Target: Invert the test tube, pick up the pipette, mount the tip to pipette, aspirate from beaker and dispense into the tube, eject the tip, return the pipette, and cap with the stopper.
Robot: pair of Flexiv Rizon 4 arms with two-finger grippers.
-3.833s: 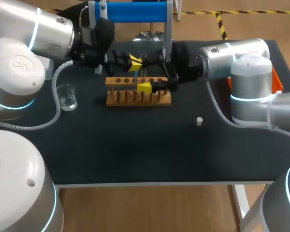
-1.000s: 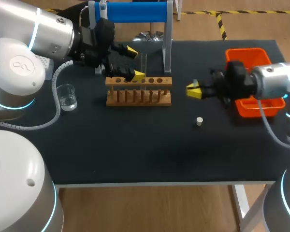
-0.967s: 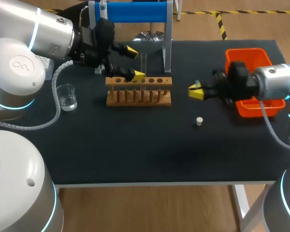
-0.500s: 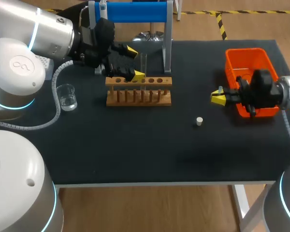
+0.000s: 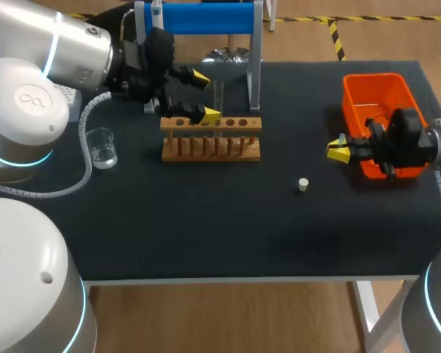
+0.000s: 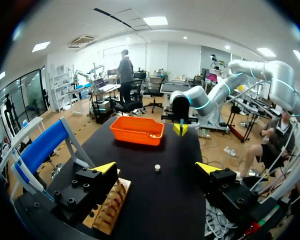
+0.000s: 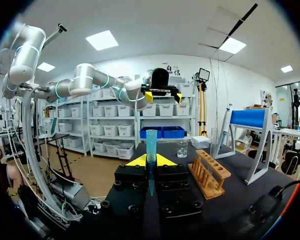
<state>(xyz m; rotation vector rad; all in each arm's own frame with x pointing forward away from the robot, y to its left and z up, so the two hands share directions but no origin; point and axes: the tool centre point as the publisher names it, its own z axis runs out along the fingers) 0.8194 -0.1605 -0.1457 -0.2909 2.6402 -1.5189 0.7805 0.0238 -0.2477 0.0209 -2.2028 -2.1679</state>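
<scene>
With the tube point(image 5: 219, 95) upright in the rack point(image 5: 211, 140) at eleven o'clock by the open left gripper point(image 5: 204, 95), the right gripper point(image 5: 338, 151) clamps a blue pipette piece point(image 7: 151, 145) near the three-o'clock bin point(image 5: 375, 82); ejecting, returning and capping likely remain.

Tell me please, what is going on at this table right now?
The right gripper is shut on a blue pipette tip and hangs just beside the orange bin. The left gripper is open by the wooden rack, next to a clear tube that stands upright there. The small white stopper lies loose on the table. The beaker stands apart, near the left arm.
</scene>
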